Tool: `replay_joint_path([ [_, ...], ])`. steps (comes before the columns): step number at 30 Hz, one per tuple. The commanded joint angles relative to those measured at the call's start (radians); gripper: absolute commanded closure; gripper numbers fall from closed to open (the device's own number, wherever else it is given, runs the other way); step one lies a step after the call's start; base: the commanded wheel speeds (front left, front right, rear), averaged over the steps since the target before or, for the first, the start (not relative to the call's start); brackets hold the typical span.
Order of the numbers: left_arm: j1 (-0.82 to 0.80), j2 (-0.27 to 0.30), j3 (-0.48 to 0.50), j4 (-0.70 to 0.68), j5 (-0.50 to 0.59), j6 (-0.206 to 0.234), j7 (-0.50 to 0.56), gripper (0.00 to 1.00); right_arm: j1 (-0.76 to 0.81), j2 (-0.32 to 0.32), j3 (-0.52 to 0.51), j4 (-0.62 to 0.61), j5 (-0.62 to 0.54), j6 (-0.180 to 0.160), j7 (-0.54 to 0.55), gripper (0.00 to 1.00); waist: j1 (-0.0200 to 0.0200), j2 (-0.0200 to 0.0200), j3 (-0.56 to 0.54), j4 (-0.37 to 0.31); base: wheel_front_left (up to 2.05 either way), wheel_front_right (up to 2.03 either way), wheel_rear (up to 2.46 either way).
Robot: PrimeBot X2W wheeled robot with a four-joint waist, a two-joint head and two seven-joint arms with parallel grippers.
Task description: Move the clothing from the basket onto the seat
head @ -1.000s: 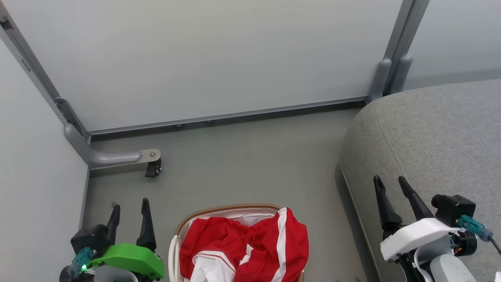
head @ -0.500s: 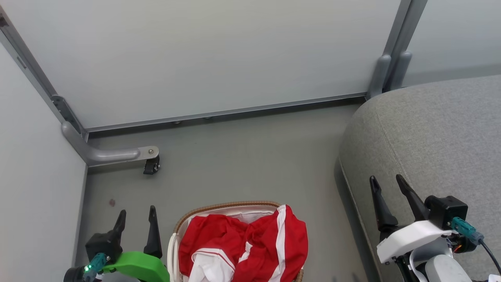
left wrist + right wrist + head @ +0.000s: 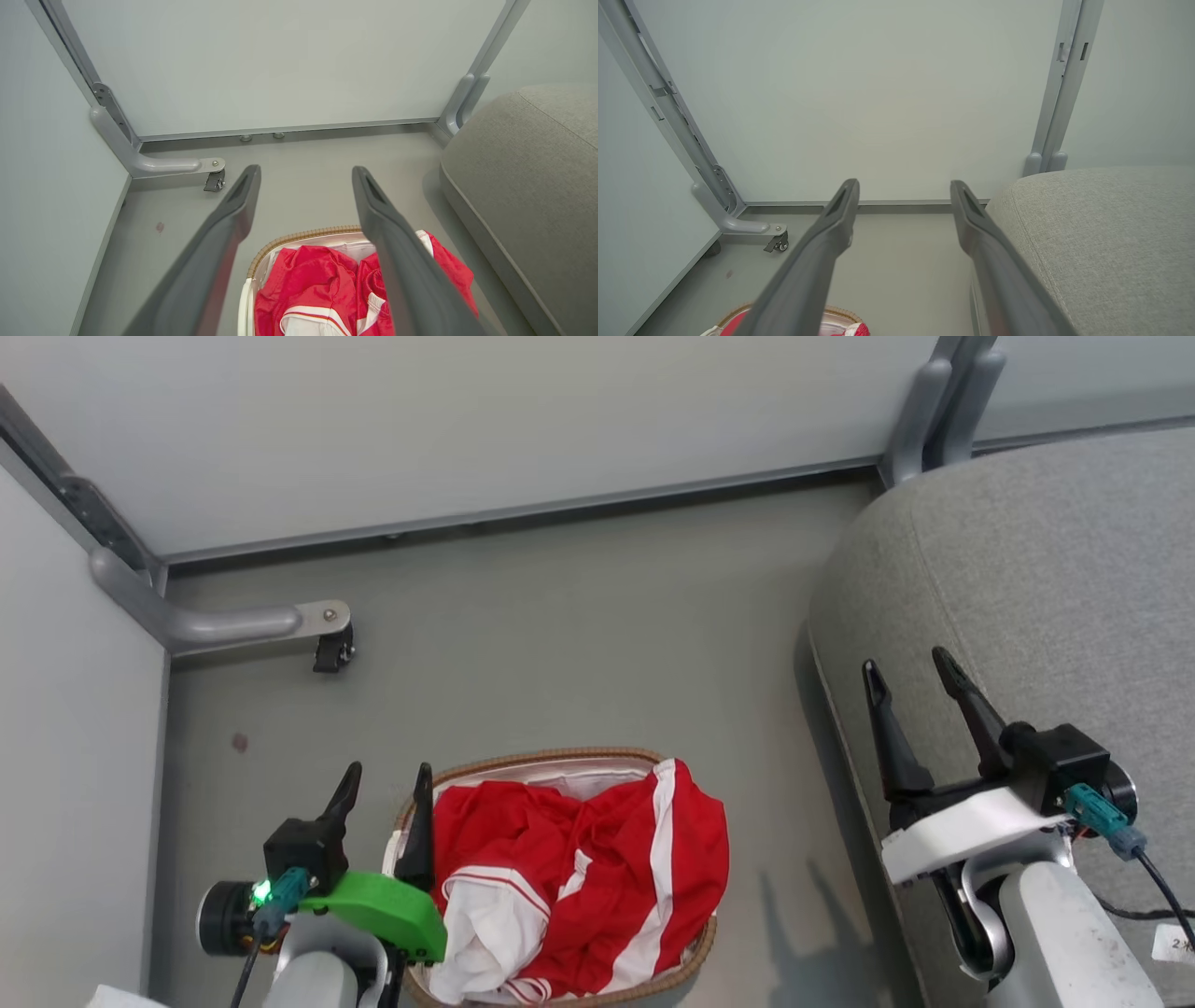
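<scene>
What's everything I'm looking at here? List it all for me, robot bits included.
clothing: one heap, number of pieces unclear; red with white stripes; in the basket, spilling over its right rim.
basket: one; white with a brown woven rim; on the floor, left of the seat.
seat: one; light grey fabric; right side.
floor: grey.
wall panels: several; pale, grey metal frames; behind and to the left.
caster foot: one; grey with a black wheel; far left corner.
spot: one; reddish; on the floor at left.
left gripper: one; dark fingers, green cover; open, at the basket's left edge.
right gripper: one; dark fingers, white cover; open, by the seat's edge.
</scene>
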State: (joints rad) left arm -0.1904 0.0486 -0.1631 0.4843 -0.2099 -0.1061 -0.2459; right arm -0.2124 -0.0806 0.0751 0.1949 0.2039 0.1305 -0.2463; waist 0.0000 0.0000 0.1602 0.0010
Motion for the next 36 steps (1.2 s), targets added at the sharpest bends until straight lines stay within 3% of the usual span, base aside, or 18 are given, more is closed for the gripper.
replay_joint_path([
  [1,-0.043,0.003,-0.014,0.014,0.015,-0.007,-0.008,0.0,-0.026,-0.002,0.002,-0.012,-0.024,0.0,-0.007,0.0,0.0,0.0,0.088,-0.018,0.0,0.0,0.0],
  [9,-0.157,0.004,-0.093,0.094,0.023,-0.016,-0.023,0.0,-0.1,0.009,-0.002,-0.05,-0.083,0.0,-0.021,0.0,0.0,0.0,0.231,-0.029,0.0,0.0,0.0],
  [27,-0.376,0.004,-0.234,0.346,-0.052,-0.023,-0.018,0.0,-0.202,0.025,-0.016,-0.117,-0.095,0.0,-0.02,0.0,0.0,0.0,0.479,-0.022,0.0,0.0,0.0],
  [36,-0.479,0.004,-0.272,0.448,-0.053,-0.002,-0.018,0.0,-0.251,0.025,-0.006,-0.13,-0.098,0.0,-0.02,0.0,0.0,0.0,0.585,-0.046,0.0,0.0,0.0],
])
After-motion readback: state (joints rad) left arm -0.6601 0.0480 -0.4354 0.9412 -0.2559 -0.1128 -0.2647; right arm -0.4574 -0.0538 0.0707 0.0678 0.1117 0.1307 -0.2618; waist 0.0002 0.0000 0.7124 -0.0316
